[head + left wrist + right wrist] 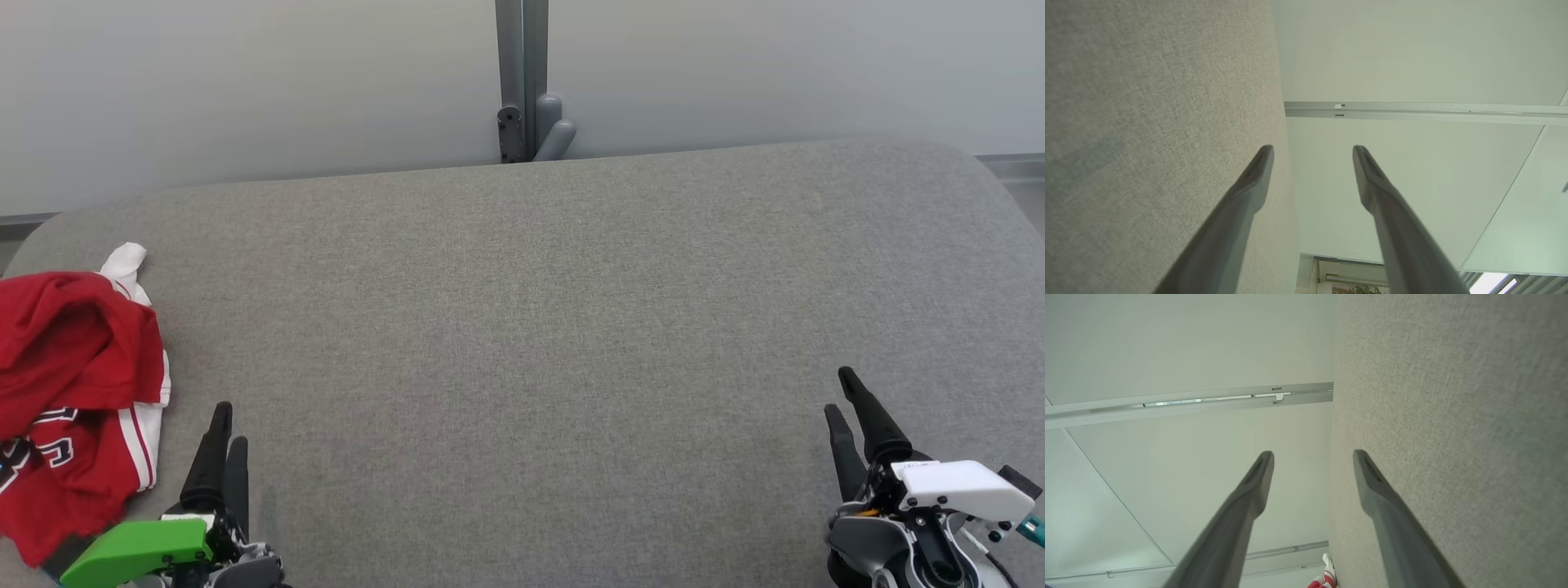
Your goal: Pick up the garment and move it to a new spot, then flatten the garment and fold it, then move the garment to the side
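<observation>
Nearest the robot, the left gripper [230, 425] at the lower left and the right gripper [838, 390] at the lower right are over the grey fabric-covered table [522, 343], each with its two dark fingers spread apart and nothing between them. Just beside the left gripper, on its outer side, the crumpled red-and-white jersey [73, 367] lies at the table's left end, well apart from the right gripper. Beyond the table's far edge, a grey post [522, 73] stands against the pale wall [245, 82].
</observation>
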Available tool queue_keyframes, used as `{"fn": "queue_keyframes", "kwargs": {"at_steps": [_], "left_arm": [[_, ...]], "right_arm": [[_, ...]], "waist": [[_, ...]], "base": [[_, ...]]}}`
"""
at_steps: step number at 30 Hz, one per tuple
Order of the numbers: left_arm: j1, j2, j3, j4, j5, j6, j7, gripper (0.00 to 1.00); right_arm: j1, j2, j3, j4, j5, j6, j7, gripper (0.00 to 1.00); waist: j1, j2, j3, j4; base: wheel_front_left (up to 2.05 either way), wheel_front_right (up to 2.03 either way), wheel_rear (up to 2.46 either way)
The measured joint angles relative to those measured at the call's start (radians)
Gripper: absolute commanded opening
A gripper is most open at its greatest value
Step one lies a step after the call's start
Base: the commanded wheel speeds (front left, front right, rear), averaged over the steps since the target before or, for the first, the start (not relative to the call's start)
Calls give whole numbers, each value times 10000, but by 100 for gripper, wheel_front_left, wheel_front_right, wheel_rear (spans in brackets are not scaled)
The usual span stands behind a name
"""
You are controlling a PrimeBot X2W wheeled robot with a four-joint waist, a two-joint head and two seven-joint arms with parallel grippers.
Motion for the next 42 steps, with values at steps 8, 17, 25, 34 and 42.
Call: {"fn": "queue_keyframes", "kwargs": {"at_steps": [8, 17, 25, 34, 42], "left_arm": [[65, 10, -196, -38, 176, 0, -380, 100], [65, 56, -213, -52, 1904, 0, -836, 100], [95, 58, -221, -79, 3651, 0, -1164, 100], [155, 54, -211, -117, 5478, 0, -1509, 100], [209, 50, -238, -77, 6692, 0, -1781, 100]], "right_arm": [[82, -69, 332, -128, -244, 0, -328, 100], [66, -305, 631, -142, -1638, 0, -821, 100], [65, -322, 813, -201, -3262, 0, -1160, 100], [65, -351, 976, -251, -5162, 2, -1501, 100], [68, -376, 1131, -207, -6433, 2, -1778, 100]], "waist": [[0, 0, 7, 0], [0, 0, 5, -4], [0, 0, -5, -25], [0, 0, -20, -19], [0, 0, -24, -12]], "base": [[0, 0, 0], [0, 0, 0], [0, 0, 0], [0, 0, 0], [0, 0, 0]]}}
